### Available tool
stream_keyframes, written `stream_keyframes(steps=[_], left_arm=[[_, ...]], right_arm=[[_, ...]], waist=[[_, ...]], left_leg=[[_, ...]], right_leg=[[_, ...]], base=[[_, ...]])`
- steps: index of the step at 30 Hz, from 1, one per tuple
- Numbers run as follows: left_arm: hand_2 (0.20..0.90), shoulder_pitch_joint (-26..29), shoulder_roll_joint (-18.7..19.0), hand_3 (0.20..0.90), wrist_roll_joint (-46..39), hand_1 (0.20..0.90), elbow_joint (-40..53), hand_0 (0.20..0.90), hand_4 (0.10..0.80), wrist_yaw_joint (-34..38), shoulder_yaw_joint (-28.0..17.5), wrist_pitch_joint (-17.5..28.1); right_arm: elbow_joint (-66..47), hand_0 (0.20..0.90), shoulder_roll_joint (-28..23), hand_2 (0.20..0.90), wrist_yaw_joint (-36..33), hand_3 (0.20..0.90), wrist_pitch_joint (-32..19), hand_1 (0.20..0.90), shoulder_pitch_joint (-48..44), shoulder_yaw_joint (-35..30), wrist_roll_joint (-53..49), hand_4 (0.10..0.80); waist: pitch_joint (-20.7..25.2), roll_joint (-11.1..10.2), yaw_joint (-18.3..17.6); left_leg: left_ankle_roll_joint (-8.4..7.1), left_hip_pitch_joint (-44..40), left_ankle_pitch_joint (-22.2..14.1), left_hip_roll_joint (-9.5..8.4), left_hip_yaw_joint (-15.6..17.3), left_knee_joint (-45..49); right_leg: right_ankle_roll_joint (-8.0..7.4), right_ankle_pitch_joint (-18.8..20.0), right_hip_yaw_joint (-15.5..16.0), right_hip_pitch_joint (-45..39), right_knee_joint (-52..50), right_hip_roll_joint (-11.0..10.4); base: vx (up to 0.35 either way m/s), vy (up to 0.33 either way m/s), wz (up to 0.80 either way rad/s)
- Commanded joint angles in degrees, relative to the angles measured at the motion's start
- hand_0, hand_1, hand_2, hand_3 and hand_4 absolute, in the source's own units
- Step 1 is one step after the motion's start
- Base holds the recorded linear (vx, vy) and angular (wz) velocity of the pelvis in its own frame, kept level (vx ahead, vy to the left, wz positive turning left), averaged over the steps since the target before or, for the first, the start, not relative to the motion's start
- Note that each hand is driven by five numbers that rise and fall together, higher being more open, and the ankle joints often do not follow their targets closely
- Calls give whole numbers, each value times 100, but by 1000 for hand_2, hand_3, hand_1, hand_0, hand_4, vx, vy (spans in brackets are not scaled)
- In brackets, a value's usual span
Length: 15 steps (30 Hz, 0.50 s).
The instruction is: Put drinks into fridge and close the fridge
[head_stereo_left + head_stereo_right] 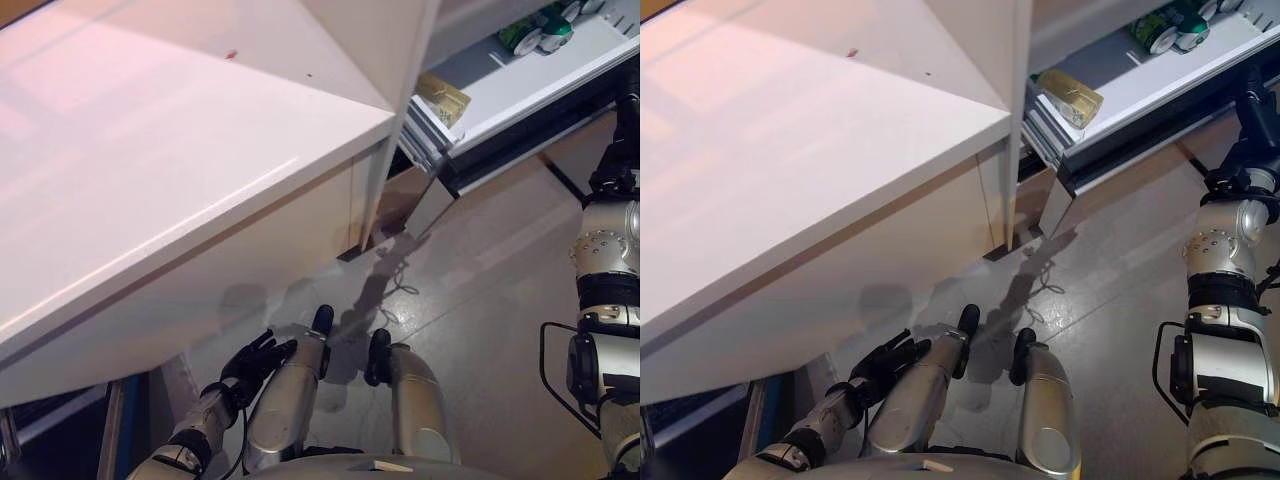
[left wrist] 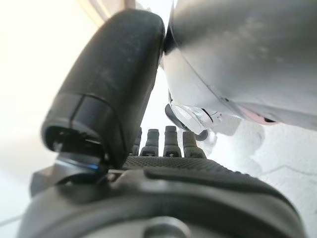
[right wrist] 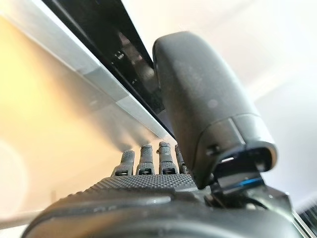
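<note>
Left hand (image 1: 255, 362) hangs low by the robot's side under the white counter (image 1: 150, 200), fingers loosely spread, holding nothing. Right hand (image 3: 148, 163) is raised at the open fridge drawer (image 1: 1160, 110); its fingers are straight and relaxed with the drawer's dark edge and silver trim just past them, nothing held. Drinks: green cans (image 1: 535, 35) lie in the open drawer, beyond the right hand; a yellowish pack (image 1: 1072, 98) lies nearer the counter. Fridge stands open.
</note>
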State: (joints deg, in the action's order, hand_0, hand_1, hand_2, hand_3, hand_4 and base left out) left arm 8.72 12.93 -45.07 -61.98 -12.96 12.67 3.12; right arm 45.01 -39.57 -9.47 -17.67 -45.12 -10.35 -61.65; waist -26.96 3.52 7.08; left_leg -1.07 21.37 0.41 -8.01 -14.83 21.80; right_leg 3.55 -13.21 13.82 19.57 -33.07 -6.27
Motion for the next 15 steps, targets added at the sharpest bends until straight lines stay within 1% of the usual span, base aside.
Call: stream_keyframes(steps=[1, 5, 9, 15], left_arm=[[900, -457, 290, 900, -6, 900, 179, 900, 800, -134, 63, 133], [900, -506, 278, 900, 53, 900, 212, 900, 800, -134, 60, 140], [900, -556, 293, 900, 112, 900, 248, 900, 800, -149, 89, 150], [900, -549, 355, 900, 188, 900, 215, 900, 800, -152, 90, 139]], right_arm=[[-498, 900, -57, 900, 406, 900, 59, 900, -693, 813, 565, 800], [-474, 900, -44, 900, 297, 900, 32, 900, -718, 814, 659, 800], [-444, 900, -53, 900, 172, 900, -20, 900, -735, 814, 726, 800], [-402, 900, -77, 900, -12, 900, -150, 900, -692, 808, 824, 800]], waist=[[376, -130, 501], [397, -118, 576], [413, -119, 617], [444, -184, 544]], left_leg=[[468, -279, -411, -128, 236, 19], [455, -367, -356, -119, 165, -99], [465, -471, -330, -115, 126, -200], [502, -587, -422, -94, 182, -201]], right_leg=[[-3, 94, -195, -223, -126, 59], [-17, 87, -104, -327, -71, 12], [-53, 109, -57, -427, 6, -28], [-122, 210, -157, -556, 213, -9]], base=[[44, 14, 39], [38, 10, 24], [39, 8, 12], [23, -3, 7]])
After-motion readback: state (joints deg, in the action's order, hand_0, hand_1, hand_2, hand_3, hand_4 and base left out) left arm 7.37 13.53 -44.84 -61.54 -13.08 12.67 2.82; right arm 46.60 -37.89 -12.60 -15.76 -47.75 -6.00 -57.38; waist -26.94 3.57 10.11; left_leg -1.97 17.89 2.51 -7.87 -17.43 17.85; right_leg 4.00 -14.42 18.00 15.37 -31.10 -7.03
